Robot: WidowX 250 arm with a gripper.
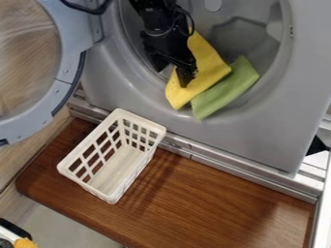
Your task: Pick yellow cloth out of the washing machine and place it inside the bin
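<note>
So the washing machine (259,126) takes up the far side from my end, with a wooden board (213,198) nearer me. Its round door (61,72) hangs open at left, and the slatted white bin (139,117) sits on the board, left of centre. My gripper (173,76) is in the drum opening, spread, right over the yellow cloth (208,63), which is kinda rumpled, draped on the rim, touching the smaller green cloth (227,91) on its right.

yellow cloth (208,67) partly hidden by gripper (173,76), door (67,55) cut off left
</note>
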